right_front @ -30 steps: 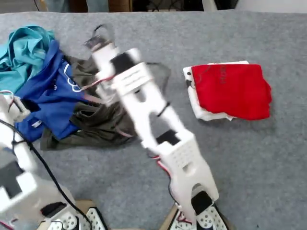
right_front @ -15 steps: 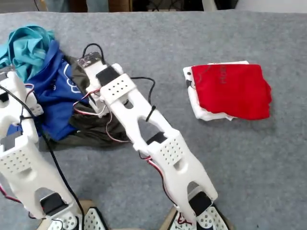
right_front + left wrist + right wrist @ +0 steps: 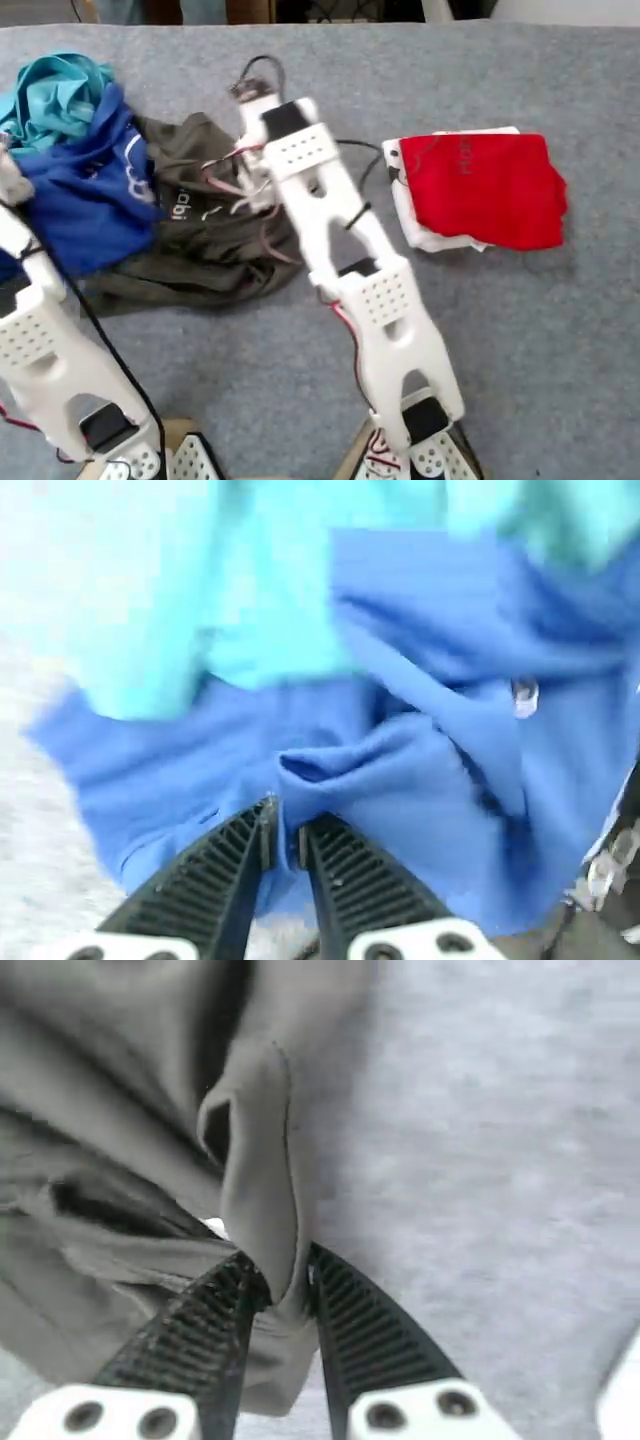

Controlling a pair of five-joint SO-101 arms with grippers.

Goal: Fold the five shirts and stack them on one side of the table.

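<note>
High view: see three loose shirts heaped at upper left: teal shirt point(image 3: 55, 100) in the corner, blue shirt point(image 3: 85, 215) under it, olive shirt point(image 3: 200, 250) spilling toward centre and lying against the blue one's edge. Count two done: red shirt point(image 3: 480, 190) folded on top of white shirt point(image 3: 415, 228) at right of the surface point(image 3: 500, 350). Find right arm point(image 3: 330, 220) stretched over the olive shirt's right edge. Reading the step as pulling olive free of the heap to lay it flat.

Left wrist view: find left gripper point(image 3: 282, 825) pinched shut on a raised fold of blue, teal at top of frame. Use to draw blue away to the left.

Right wrist view: find right gripper point(image 3: 285, 1280) clamped on a thin ridge of olive, bare surface at right of frame. Can't tell which part of the garment.

To do it well:
- Drag olive toward the open centre, low and slow; thin pinch, likely to slip under a jerk.
- Watch the olive/blue overlap; stop if blue gets dragged along.
- Stay well short of the red/white stack.
- Once clear, release and regrip at a shoulder or hem before spreading.
</note>
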